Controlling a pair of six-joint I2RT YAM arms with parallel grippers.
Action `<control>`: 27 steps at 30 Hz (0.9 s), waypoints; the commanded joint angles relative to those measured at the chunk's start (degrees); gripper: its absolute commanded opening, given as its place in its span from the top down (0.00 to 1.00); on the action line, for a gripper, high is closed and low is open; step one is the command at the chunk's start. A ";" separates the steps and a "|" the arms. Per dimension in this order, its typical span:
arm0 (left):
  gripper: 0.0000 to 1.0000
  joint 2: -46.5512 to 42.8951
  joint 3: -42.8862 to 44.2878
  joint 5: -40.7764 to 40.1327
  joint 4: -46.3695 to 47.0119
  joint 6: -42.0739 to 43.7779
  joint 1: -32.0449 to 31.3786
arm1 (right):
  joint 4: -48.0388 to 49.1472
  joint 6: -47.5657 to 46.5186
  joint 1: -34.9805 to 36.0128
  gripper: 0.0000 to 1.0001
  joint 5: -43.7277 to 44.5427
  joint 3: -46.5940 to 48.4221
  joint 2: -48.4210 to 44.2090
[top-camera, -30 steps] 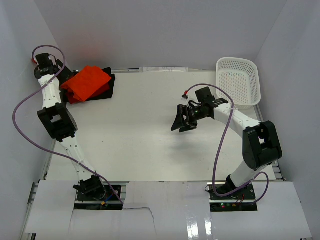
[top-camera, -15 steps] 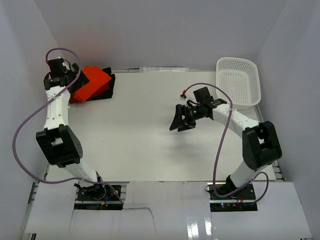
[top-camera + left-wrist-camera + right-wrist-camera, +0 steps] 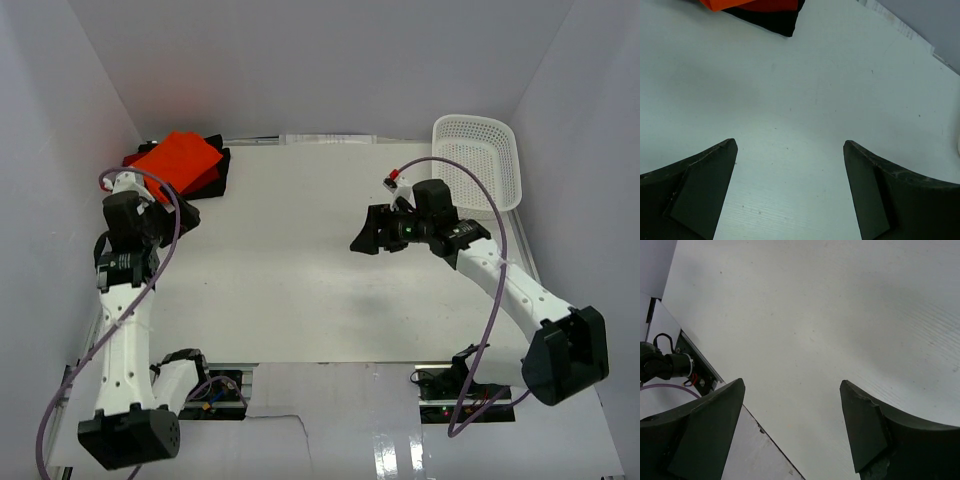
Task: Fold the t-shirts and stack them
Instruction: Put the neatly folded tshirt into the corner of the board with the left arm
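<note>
A white table (image 3: 290,270) forms the work surface. A white perforated basket (image 3: 478,160) sits upright at the table's far right corner. White walls (image 3: 320,60) enclose the table.

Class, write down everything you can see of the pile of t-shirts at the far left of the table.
The pile of t-shirts is three folded layers of soft cloth: a bright orange t-shirt on top, a darker red one beneath, and a black one at the bottom, its edges showing past the others. It lies flat on the white table at the far left corner. The left gripper hangs open, clear of it.
</note>
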 commanded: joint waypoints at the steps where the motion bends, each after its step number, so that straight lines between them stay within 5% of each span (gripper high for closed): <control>1: 0.02 -4.08 -3.07 -0.38 -1.94 0.46 -0.40 | 2.38 -2.63 0.24 0.16 7.50 -2.65 -4.45; 27: 0.02 -9.89 -7.21 -2.05 -3.35 3.01 -0.31 | 1.15 -2.90 0.33 0.12 6.98 -5.73 -8.50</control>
